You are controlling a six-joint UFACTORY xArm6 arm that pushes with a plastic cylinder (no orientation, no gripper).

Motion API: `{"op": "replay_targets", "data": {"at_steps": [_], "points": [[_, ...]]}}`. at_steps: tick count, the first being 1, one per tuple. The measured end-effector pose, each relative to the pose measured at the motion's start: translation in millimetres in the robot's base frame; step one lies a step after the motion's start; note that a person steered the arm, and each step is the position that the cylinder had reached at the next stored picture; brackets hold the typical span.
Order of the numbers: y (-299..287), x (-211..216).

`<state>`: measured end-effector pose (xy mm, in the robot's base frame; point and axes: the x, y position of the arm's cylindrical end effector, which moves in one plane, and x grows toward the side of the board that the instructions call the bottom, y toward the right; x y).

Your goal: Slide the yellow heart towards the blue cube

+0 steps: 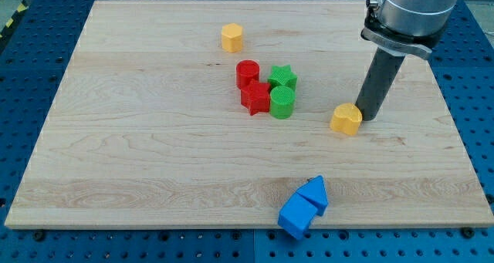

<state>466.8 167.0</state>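
Observation:
The yellow heart (346, 119) lies on the wooden board (139, 163) right of centre. My tip (369, 117) rests on the board just to the heart's right, touching or nearly touching it. The blue cube (296, 215) sits at the board's bottom edge, below and left of the heart, with a second blue block (315, 192) pressed against its upper right side.
A red cylinder (247, 72), a red star (255, 98), a green star (282, 78) and a green cylinder (282, 102) form a tight cluster at the centre. A yellow hexagonal block (231, 38) stands near the view's top. The arm's grey body (409, 12) hangs at the top right.

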Motion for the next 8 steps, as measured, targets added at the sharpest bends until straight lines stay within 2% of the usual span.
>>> {"op": "replay_targets", "data": {"at_steps": [2, 4, 5, 6, 8], "points": [[-44.4, 32.5], [-51.6, 13.0], [-57.5, 47.3], [-59.5, 49.9], [-98.6, 59.4]]}}
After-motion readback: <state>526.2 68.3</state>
